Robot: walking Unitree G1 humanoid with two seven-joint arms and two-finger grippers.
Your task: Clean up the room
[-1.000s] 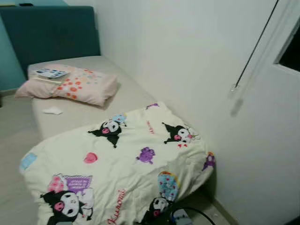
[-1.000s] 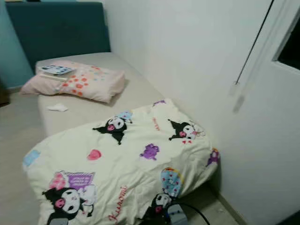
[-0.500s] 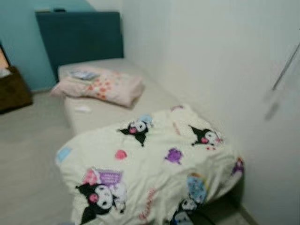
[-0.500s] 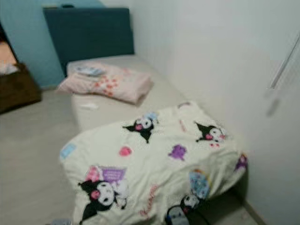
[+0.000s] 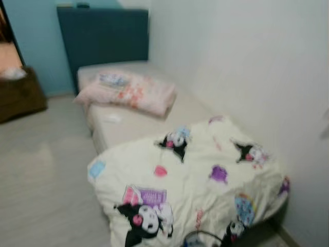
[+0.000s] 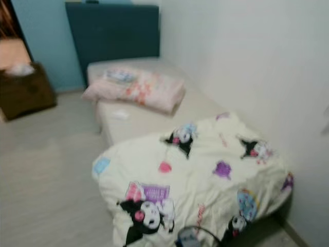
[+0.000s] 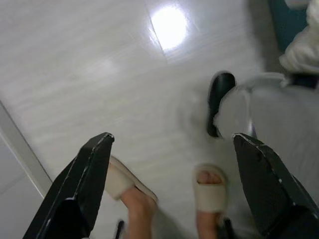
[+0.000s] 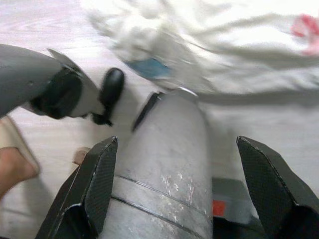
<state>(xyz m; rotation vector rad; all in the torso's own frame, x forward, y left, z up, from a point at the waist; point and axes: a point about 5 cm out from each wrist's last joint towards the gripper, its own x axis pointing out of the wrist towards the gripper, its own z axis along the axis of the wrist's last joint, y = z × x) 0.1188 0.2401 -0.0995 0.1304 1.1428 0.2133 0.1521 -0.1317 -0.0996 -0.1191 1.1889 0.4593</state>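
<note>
A cream cartoon-print blanket (image 5: 195, 185) lies bunched over the foot of a low bed (image 5: 149, 121). Toward the dark teal headboard (image 5: 103, 36) a pink spotted pillow (image 5: 131, 92) carries a small printed booklet (image 5: 113, 80). A white scrap (image 5: 110, 118) rests on the bare mattress. My left gripper (image 7: 172, 186) hangs open above the pale floor, over a person's feet in beige slippers (image 7: 209, 191). Beside my own silver leg (image 8: 164, 164), my right gripper (image 8: 177, 186) is open near the blanket's hanging edge (image 8: 209, 45).
A dark brown box (image 5: 20, 95) stands at the left by the teal wall. Pale floor (image 5: 46, 175) stretches left of the bed. A white wall (image 5: 247, 67) runs along the bed's right side. A black cable loop (image 6: 203, 234) sits at the foot.
The whole picture has slid rightward as the camera turned left. The window frame has left the view and the box and more floor have come in. The bedding has not moved.
</note>
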